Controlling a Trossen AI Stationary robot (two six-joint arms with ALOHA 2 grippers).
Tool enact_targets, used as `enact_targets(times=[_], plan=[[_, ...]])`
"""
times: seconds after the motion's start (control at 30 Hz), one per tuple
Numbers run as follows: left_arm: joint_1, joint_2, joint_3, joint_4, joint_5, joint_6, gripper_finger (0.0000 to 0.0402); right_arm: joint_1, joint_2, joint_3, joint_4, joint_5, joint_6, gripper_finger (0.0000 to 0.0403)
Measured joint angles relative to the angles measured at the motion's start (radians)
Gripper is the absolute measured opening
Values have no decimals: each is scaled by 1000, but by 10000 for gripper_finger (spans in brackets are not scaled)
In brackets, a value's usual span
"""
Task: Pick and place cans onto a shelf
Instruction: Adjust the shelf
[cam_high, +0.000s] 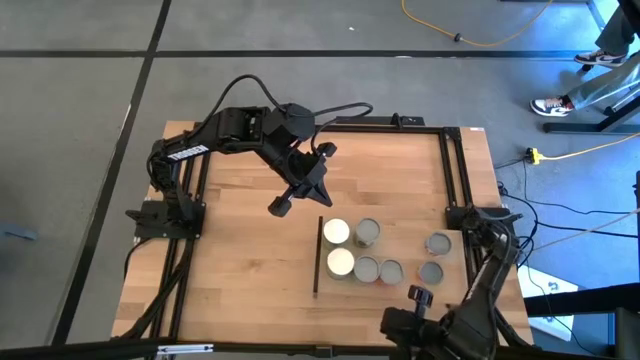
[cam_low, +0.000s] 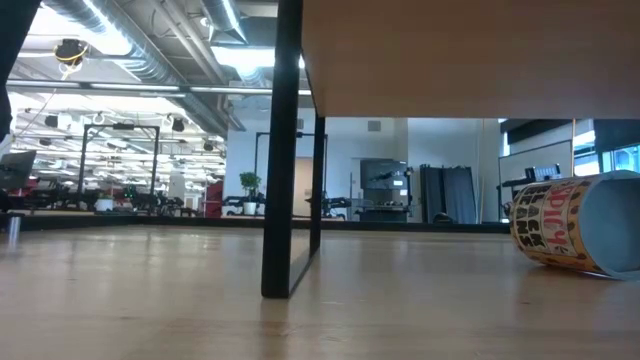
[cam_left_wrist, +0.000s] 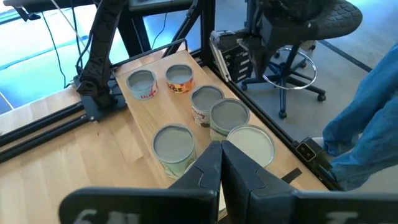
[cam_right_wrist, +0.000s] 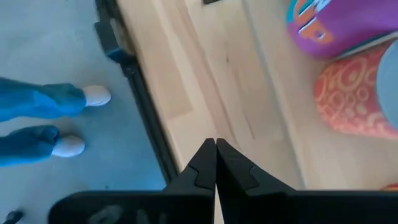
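Left gripper (cam_high: 281, 205) hangs over the middle of the tabletop (cam_high: 240, 260), fingers pressed together and holding nothing, its wrist camera aimed at the cans. That pose reads as an arm standing off from the group with no can picked yet, since closed fingers would have to part before any grasp. Right gripper (cam_high: 418, 295) is moving low at the near right edge of the table, jaws also together and empty.

Seven cans stand upright in a loose cluster right of centre. Two white-topped cans (cam_high: 336, 232) sit side by side along the dark strip (cam_high: 317, 256), which seems to mark the shelf's edge, so these may count as placed. Beside them are three grey-topped cans (cam_high: 368, 232), and two more (cam_high: 438, 243) stand apart nearer the right arm's base, probably the ones left to move. From above the shelf board is hard to separate from the tabletop, so I cannot say exactly which cans rest on it.
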Motion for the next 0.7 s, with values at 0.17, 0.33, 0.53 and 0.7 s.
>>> enact_targets(times=[0.17,0.33,0.53,0.7], plan=[[0,0,0,0,0,0,0,33,-28,17,2,27,3,5],[0,0,0,0,0,-1,0,76,-80,10,-1,76,78,5],[0,0,0,0,0,-1,0,137,-91,9,1,-75,128,5],[0,0,0,0,0,-1,0,210,-91,8,1,-177,239,5]])
